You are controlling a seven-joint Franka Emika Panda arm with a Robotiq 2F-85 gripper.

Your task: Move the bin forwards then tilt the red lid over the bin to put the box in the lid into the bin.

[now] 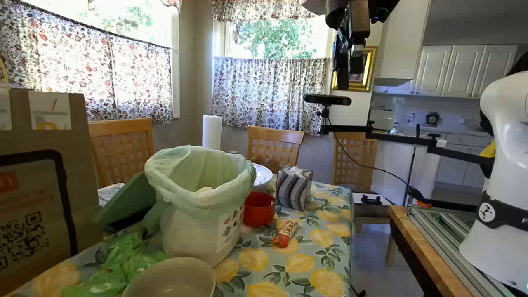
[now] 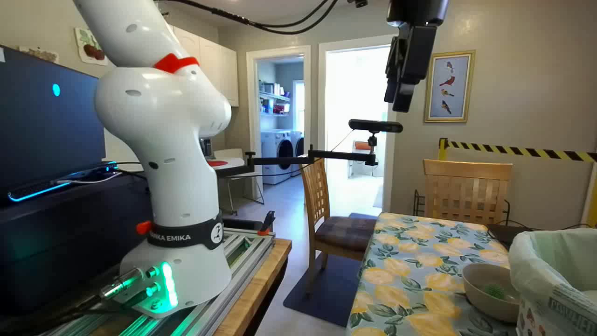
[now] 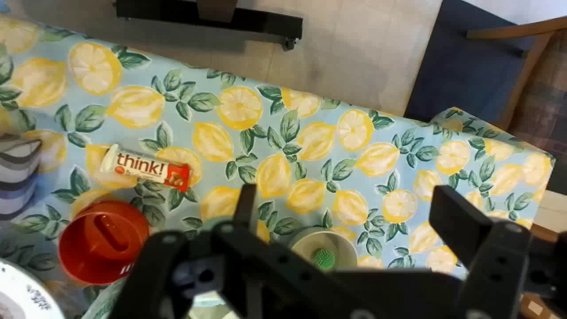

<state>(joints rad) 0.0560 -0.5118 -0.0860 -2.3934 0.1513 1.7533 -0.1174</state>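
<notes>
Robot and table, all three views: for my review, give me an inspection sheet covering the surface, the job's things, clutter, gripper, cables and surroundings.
Surface: lemon-print tablecloth.
Bin: upright on the tablecloth, liner folded over its rim.
Red lid: beside the bin; an oblong shape shows inside, but whether it is the box or part of the lid cannot be told.
Clutter: snack bar, bowl with a green ball in it, tissue box, plate, brown bag.
Gripper: open, above the tablecloth.
Held: nothing seen.
Cables: black cables near the arm; thin cable below the camera.
Surroundings: wooden chair, floral curtain, striped barrier.
</notes>
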